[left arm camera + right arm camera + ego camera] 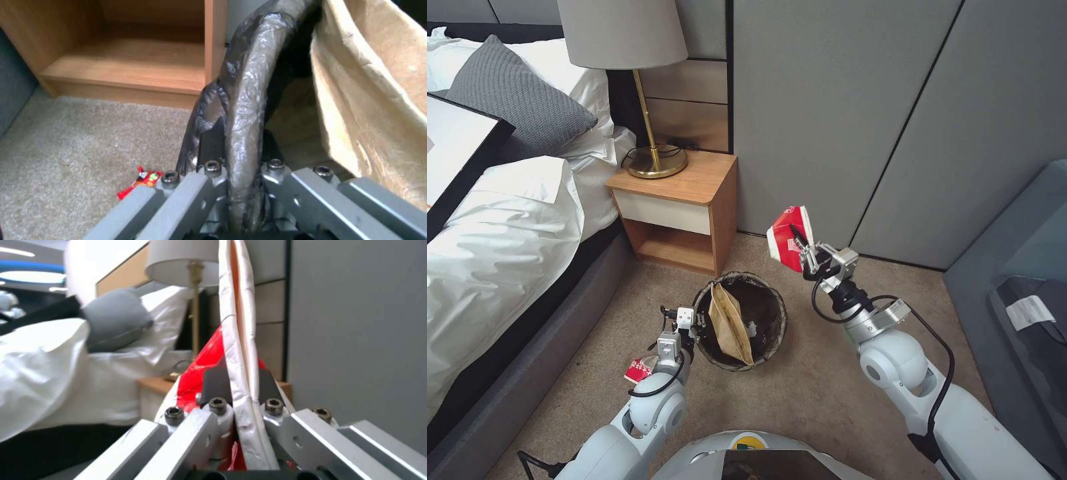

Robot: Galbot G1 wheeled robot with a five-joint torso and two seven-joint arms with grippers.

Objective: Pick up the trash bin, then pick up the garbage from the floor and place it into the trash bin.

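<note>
We've got the trash bin point(740, 320) held by its near-left rim: left gripper point(694, 325) fingers pinched on the bag-lined rim, 1 inside and 1 outside. It sits in front of the nightstand point(677, 200), and we can't tell whether its base is touching the floor point(800, 393). The brown paper bag point(728, 323) already stands inside.

Right gripper point(800, 248) is up in the air, right of and beyond the bin, fingers squeezing the red paper cup's point(788, 237) wall flat.

Risks as we see them:
- Cup isn't over the opening yet; letting go here likely drops it on the carpet.
- Rim grip is on slick liner film point(242, 110); bin could slip or tilt, tipping the bag out.
- The upright bag takes up part of the opening, so the cup could bounce off it.

Hard to read:
- Bin's white wall is hidden under the liner.
- A red wrapper point(640, 369) sits on the carpet, half hidden behind the left arm; from the left wrist there's also 1 small red-green scrap point(143, 181).
- Whether the cup holds anything: no idea.
</note>
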